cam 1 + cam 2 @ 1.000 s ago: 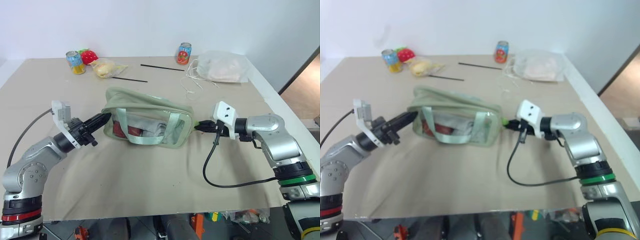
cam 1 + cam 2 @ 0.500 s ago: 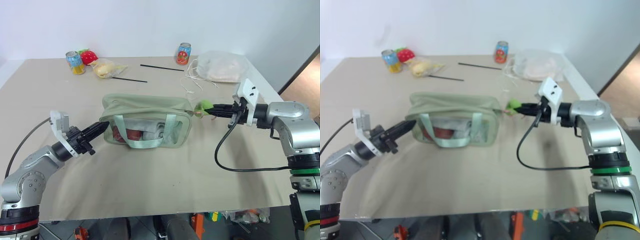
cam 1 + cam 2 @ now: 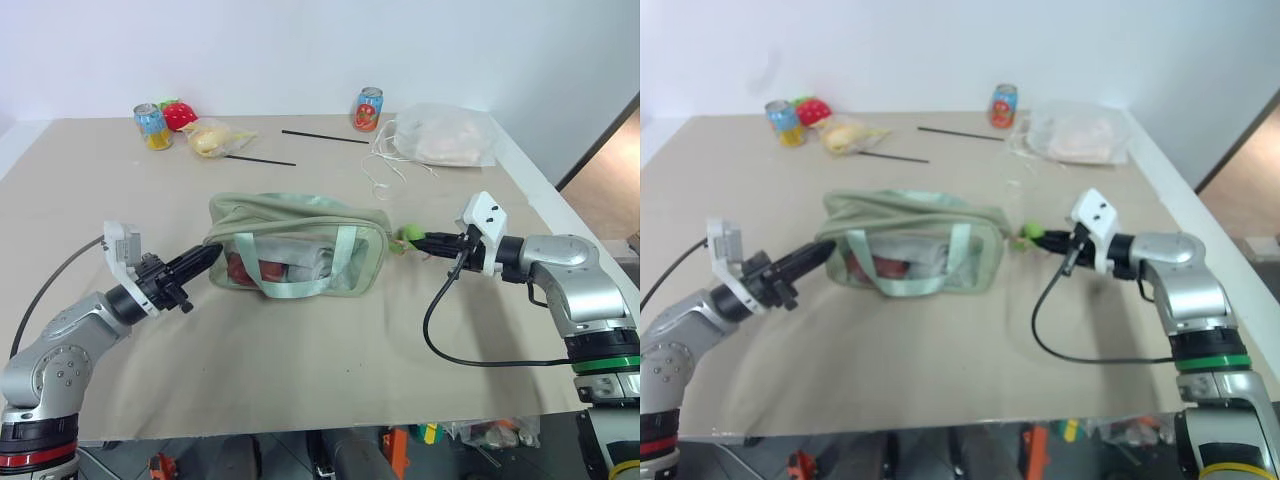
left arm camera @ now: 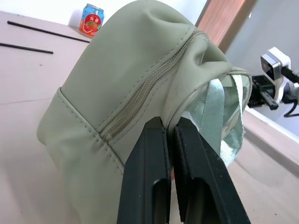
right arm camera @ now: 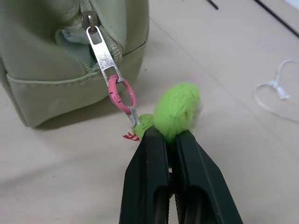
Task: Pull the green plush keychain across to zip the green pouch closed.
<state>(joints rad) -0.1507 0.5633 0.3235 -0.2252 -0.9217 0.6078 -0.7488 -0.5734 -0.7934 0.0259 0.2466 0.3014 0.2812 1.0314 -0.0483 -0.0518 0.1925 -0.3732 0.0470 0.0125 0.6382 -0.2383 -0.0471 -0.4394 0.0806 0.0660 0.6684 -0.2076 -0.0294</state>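
The right gripper (image 5: 170, 135), clamped on the green plush keychain (image 5: 177, 109) just off the green pouch's (image 3: 295, 245) right end, could tear the fuzz free or drag the pouch from the left gripper (image 4: 170, 128), pinched on its other end.

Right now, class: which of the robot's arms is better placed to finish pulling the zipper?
The right. Its gripper is shut on the green plush keychain, linked to the zipper pull. The left gripper pinches the green pouch at its far end.
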